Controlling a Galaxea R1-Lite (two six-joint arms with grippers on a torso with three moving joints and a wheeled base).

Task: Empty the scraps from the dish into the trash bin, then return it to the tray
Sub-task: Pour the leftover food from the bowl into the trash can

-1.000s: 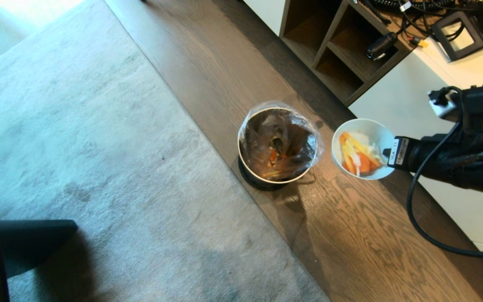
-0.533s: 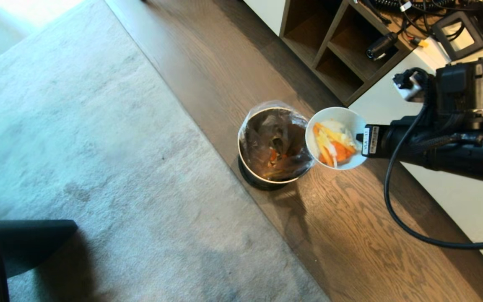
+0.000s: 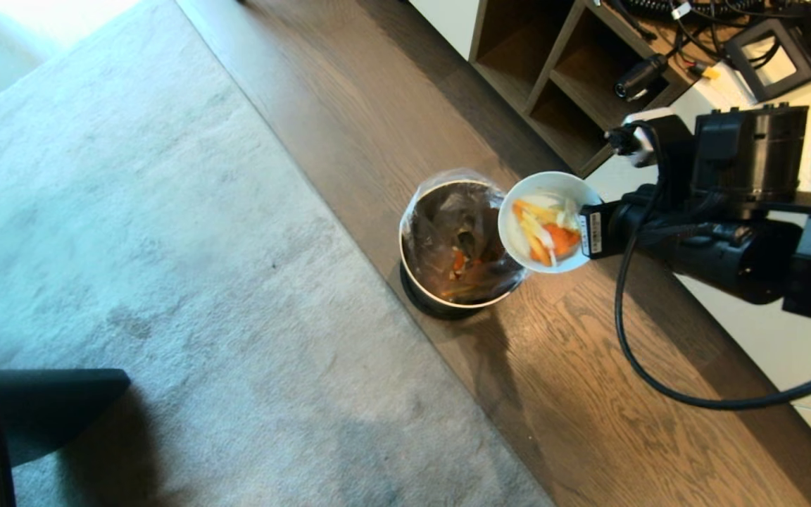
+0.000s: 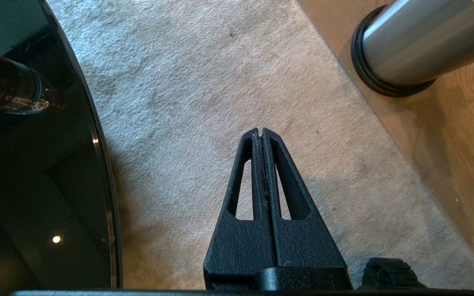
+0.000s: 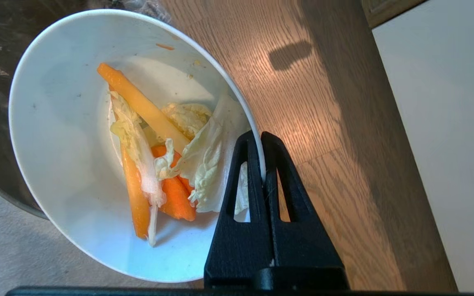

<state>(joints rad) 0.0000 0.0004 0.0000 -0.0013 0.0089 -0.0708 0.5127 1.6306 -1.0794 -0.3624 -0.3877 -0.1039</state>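
The right hand reaches in from the right side of the head view, its two black fingers clenched on the rim of the dish, one finger inside the wall and one outside. The dish is a small white bowl, held in the air and tipped a little toward the trash bin, so that its far edge overlaps the bin's right rim in the head view while the rest hangs over the wooden floor. The scraps are in the dish: orange strips, a pale yellow stick and crinkled whitish leaf pieces, gathered against the lower side of the bowl near the fingers, as the right wrist view shows. The trash bin stands upright on the wooden floor just beside the edge of the grey carpet; its clear plastic liner folds over the metal rim, and some orange bits lie at the bottom. The left hand hangs parked low over the carpet, its fingers pressed together on nothing, next to the curved edge of a glossy black table, with the bin's shiny wall and dark base off to one side of it. Open wooden shelving stands beyond the bin.
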